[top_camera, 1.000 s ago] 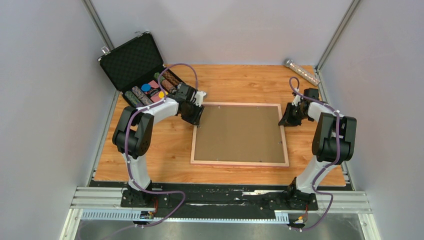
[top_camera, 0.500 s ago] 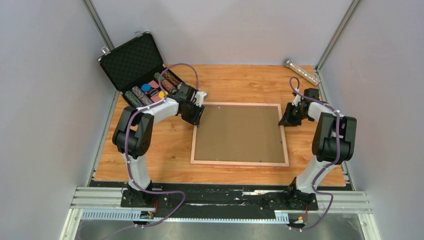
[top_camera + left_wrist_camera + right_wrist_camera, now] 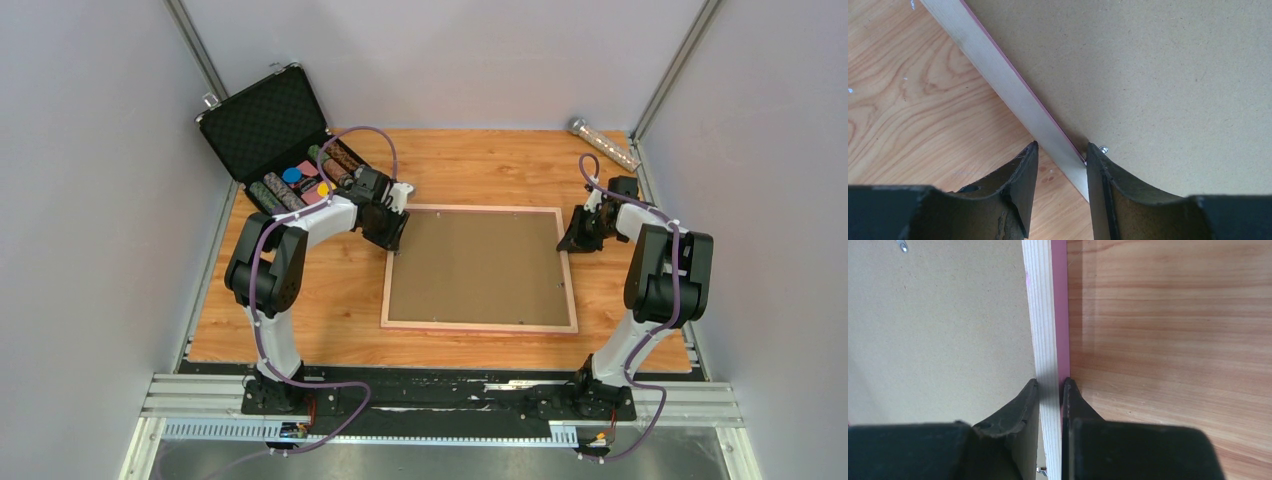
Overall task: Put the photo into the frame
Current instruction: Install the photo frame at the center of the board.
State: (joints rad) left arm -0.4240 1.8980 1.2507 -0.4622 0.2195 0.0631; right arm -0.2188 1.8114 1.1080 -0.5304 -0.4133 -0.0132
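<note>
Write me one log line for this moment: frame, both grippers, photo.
frame: lying back side up | backing board: in frame | left gripper: part open around left rail | right gripper: closed on right rail | photo: not visible

Frame lies flat on table, about mid-table, back side up. Backing board sits inside its rails.

Case stands at the far-left corner, lid propped up behind, small items lying in its tray. It is behind and left of the frame.

Tube lies at the far-right corner, well apart from the frame.

Left gripper is at the frame's far-left corner, one finger outside the left rail, the other over the board.

Right gripper is on the right rail near the far corner, a finger on either side, touching it.
</note>
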